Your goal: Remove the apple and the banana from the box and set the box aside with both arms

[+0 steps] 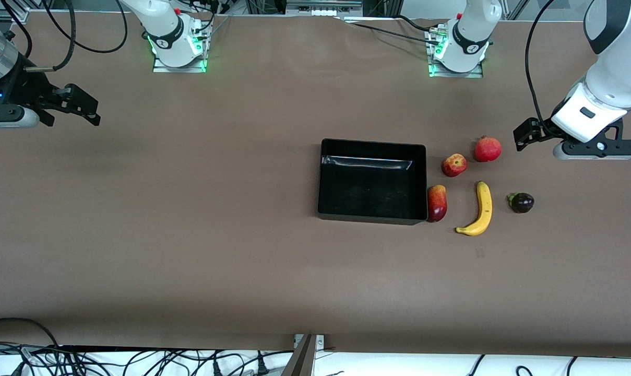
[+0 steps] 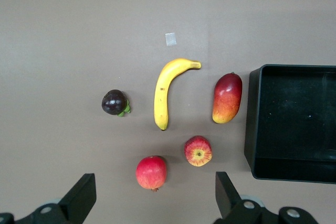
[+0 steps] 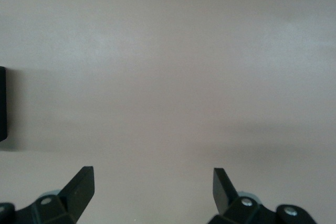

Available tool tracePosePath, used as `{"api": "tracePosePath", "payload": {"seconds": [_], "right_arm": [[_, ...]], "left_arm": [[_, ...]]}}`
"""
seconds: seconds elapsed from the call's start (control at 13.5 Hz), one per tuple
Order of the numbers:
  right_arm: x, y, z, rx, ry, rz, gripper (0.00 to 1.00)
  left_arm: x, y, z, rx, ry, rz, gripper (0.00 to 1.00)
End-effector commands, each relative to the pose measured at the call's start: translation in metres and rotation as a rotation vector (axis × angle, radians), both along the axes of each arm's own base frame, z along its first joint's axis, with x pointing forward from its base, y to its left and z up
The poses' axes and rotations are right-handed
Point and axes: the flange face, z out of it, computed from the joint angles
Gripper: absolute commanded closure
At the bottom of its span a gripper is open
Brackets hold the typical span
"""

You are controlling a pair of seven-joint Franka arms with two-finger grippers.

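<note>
The black box [image 1: 321,177] sits mid-table, empty. Beside it, toward the left arm's end, lie a red-yellow mango [image 1: 437,203], a small red apple [image 1: 454,165], a round red fruit [image 1: 487,149], a yellow banana [image 1: 481,210] and a dark purple fruit [image 1: 522,202]. My left gripper [image 1: 526,134] is open and empty, up over the table beside the round red fruit. The left wrist view shows my left gripper [image 2: 154,182], the banana [image 2: 164,90], apple [image 2: 198,151], mango [image 2: 227,98] and box [image 2: 252,124]. My right gripper [image 1: 80,107] is open and empty over bare table at the right arm's end.
The round red fruit [image 2: 151,172] and the dark purple fruit [image 2: 114,102] also show in the left wrist view. The right wrist view shows my right gripper [image 3: 152,174], bare brown table and an edge of the box [image 3: 2,103]. Cables lie along the table's front edge [image 1: 138,360].
</note>
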Motion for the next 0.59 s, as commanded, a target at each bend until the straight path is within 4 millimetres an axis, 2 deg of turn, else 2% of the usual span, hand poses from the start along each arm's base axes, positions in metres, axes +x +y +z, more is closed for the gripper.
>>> {"api": "tracePosePath", "payload": {"seconds": [0.0, 0.52], "right_arm": [[-0.0021, 0.0006, 0.005, 0.016, 0.006, -0.015, 0.0], [-0.0022, 0.0014, 0.005, 0.015, 0.006, -0.011, 0.0]], "left_arm": [[0.0021, 0.0066, 0.0048, 0.019, -0.011, -0.006, 0.0], [0.0036, 0.0048, 0.0029, 0.019, -0.008, -0.011, 0.0]]}}
